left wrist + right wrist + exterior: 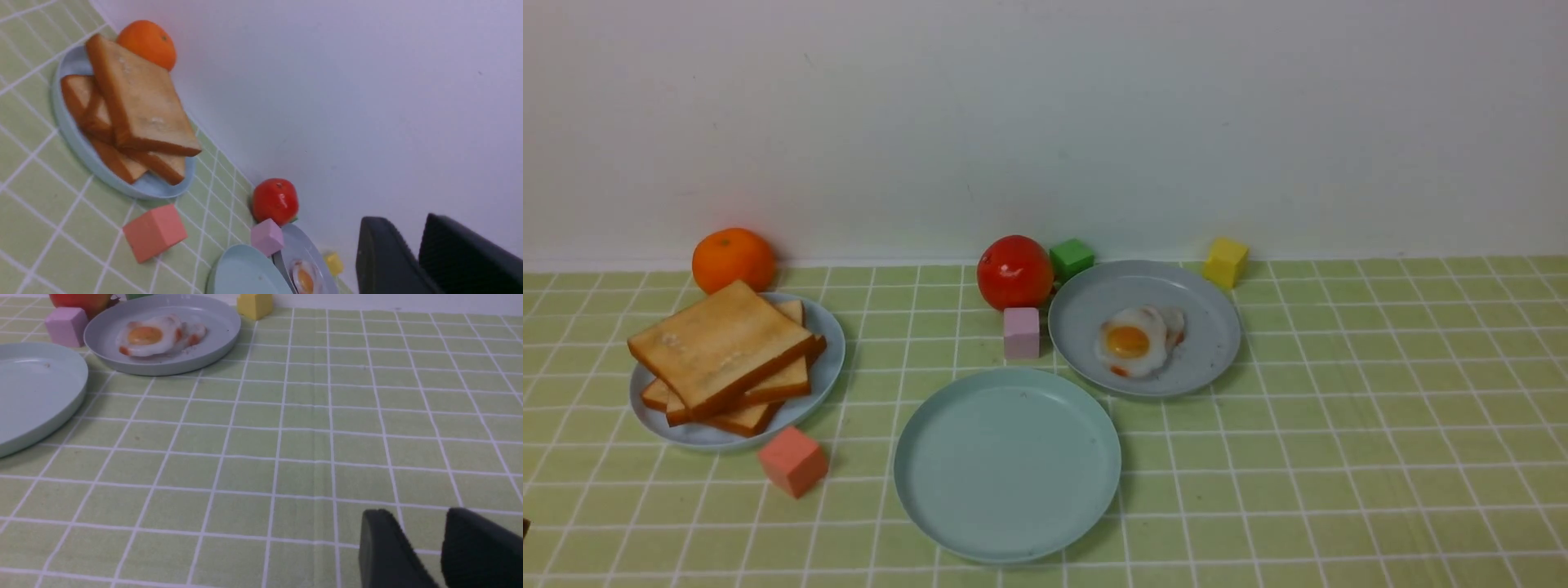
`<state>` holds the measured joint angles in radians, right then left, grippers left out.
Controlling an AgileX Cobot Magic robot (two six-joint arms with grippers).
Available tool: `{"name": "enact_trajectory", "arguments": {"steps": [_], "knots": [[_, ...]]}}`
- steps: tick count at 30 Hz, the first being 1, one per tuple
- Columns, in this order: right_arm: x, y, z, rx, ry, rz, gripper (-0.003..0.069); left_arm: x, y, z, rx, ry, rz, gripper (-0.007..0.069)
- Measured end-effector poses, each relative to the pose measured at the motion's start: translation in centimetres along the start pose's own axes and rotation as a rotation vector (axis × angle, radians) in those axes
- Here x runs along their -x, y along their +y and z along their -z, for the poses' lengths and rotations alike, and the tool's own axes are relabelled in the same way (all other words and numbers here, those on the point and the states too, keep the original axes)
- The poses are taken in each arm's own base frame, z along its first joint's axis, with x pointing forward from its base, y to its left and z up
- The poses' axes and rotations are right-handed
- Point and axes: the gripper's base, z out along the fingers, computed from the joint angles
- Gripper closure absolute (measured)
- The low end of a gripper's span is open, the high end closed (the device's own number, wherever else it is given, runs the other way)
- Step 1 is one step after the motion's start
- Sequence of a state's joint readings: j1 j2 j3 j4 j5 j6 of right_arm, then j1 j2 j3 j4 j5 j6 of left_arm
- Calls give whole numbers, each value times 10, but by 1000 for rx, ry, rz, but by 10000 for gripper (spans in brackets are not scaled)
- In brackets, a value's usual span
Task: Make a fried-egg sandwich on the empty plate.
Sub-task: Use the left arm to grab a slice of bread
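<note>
Top toast slice, likely light and springy, is best pinched across its crusts; left gripper and right gripper are held apart.

Front view: from between the arms, looking forward and down. Both wrist views: lower, oblique; all share the mint plate.

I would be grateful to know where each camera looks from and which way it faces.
Front: between the arms, facing forward over the mint plate; a dark sliver at the left edge is unclear.
Left wrist: angled across toast; left hand shows.
Right wrist: over tablecloth; right hand shows.
Both wrist views share the fried egg.
</note>
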<state>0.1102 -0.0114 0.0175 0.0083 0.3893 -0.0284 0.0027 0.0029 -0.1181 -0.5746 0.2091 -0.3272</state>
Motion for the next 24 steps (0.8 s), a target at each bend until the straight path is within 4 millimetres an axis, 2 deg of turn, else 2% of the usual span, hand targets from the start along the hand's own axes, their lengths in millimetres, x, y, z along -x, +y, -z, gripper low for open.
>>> {"name": "enact_trajectory", "arguments": {"steps": [3, 7, 8, 10, 13, 14, 17, 20, 21, 22, 24], "knots": [[0, 0, 0, 0, 0, 0, 418, 11, -24, -4, 23, 119, -140, 634], [1, 0, 0, 0, -10, -4, 418, 25, -54, -23, 75, 396, -353, 638], [1, 0, 0, 2, -15, -10, 418, 27, -55, -25, 77, 397, -355, 638], [5, 3, -1, 36, -77, -166, 418, 31, -69, -44, 97, 604, -447, 638], [15, 4, 1, 82, -175, -396, 418, 33, -79, -65, 122, 782, -541, 638], [20, 3, 2, 99, -231, -496, 418, 31, -80, -76, 136, 848, -575, 638], [29, 1, 4, 118, -329, -641, 418, 26, -84, -104, 166, 948, -672, 638], [36, 1, 8, 134, -347, -674, 418, 16, -83, -131, 183, 990, -727, 638], [38, 1, 9, 140, -342, -672, 418, 17, -84, -132, 180, 983, -730, 638], [53, 5, 17, 168, -307, -656, 426, 12, -82, -151, 199, 997, -750, 638], [81, 9, 29, 192, -251, -577, 452, 11, -80, -173, 224, 1003, -772, 638]]}}
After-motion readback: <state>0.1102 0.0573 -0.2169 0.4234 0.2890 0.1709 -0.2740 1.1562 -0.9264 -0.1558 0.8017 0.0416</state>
